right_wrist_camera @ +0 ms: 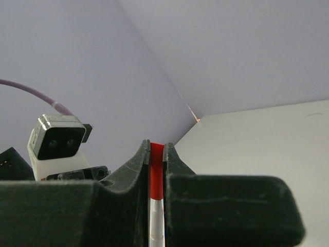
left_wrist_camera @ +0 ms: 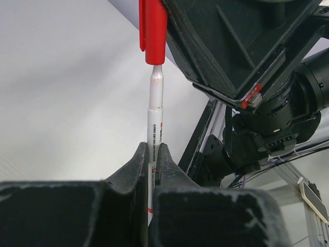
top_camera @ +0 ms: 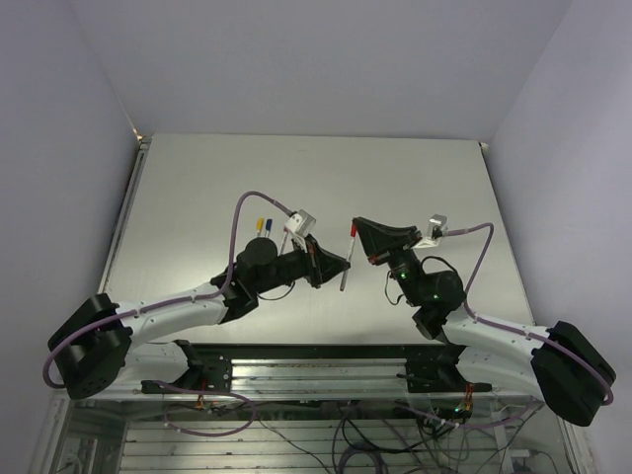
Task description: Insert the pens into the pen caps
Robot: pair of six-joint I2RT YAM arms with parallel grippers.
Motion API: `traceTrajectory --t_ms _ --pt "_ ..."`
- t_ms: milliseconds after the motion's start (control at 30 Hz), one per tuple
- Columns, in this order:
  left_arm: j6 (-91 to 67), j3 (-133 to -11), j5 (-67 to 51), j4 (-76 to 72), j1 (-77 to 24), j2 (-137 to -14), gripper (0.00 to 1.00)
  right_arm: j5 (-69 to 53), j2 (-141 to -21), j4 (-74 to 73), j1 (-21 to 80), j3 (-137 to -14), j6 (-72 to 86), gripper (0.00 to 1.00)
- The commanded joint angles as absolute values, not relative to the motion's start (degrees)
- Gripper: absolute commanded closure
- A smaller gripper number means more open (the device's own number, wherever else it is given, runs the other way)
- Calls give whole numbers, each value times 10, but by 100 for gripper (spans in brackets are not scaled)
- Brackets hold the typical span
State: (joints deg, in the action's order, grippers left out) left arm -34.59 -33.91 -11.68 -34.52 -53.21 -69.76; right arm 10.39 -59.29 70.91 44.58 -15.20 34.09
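Pen (left_wrist_camera: 155, 123) tip hidden in red cap (left_wrist_camera: 153, 31); cap top cut off.

The black right gripper (right_wrist_camera: 156, 150) is pinching a short red plastic cap (right_wrist_camera: 156, 177), a slim white pen barrel (right_wrist_camera: 156, 226) showing just below it.

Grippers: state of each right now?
Left gripper: shut on the pen, gripping its barrel.
Right gripper: shut on the red cap, at the pen's tip.
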Motion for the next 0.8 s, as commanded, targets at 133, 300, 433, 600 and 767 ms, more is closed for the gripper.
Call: traceTrajectory --t_ms 133,300,433,600,767 --pt "-347 -334 -29 -454 -529 -650 93 62 -577 660 463 -129 351 100" --pt "-345 -333 -23 -450 -529 -642 93 60 -577 653 463 -130 350 100" --pt "-348 -332 -24 -456 -529 -645 93 55 -589 655 465 -135 352 100" --pt "-342 -338 -22 -446 -528 -645 93 48 -603 622 471 -149 345 100" --pt "-326 -339 5 -424 -525 -627 93 51 -611 554 475 -168 338 100"
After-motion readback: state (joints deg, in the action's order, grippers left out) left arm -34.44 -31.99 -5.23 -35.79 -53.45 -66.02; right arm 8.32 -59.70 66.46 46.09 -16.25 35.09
